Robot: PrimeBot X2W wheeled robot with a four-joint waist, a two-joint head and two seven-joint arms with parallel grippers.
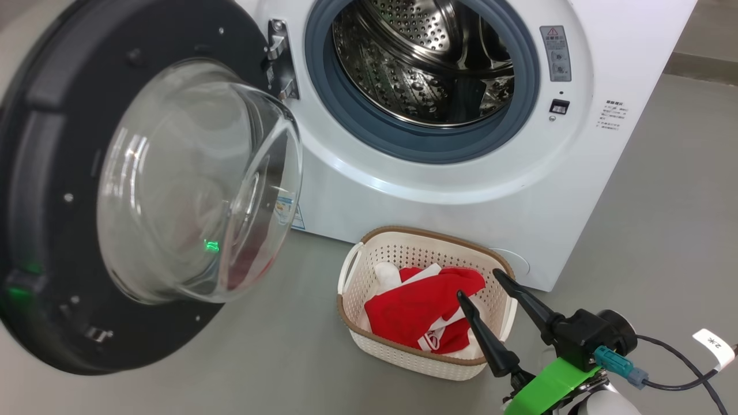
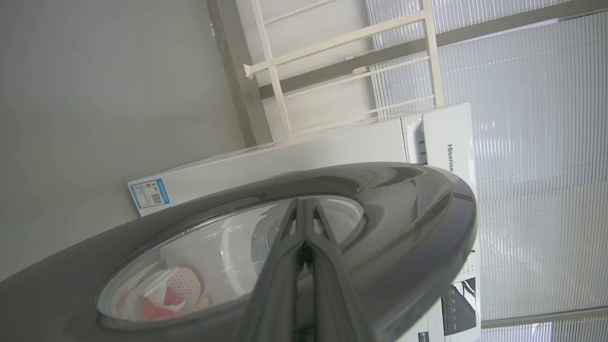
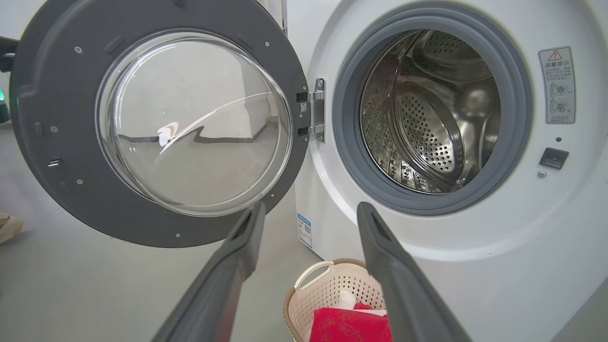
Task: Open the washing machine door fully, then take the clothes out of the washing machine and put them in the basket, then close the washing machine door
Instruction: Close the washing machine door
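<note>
Right hand (image 1: 477, 283) agape by basket (image 1: 403, 361) — smooth grey floor (image 1: 259, 346), pale slatted blinds (image 2: 532, 190).

"Hisense" on the washing machine (image 2: 308, 156) front; red warning-triangle label (image 3: 556, 85) beside its opening.

The jaws lie pressed together over the washing machine door (image 2: 418, 209).

The grey floor (image 1: 663, 230) carries the white washing machine (image 1: 461, 196) at twelve o'clock in the head view. The cream basket (image 1: 415, 363) sits at six o'clock of it, just beside its front. In the right wrist view, a shoe (image 3: 7, 228) rests at nine o'clock.
</note>
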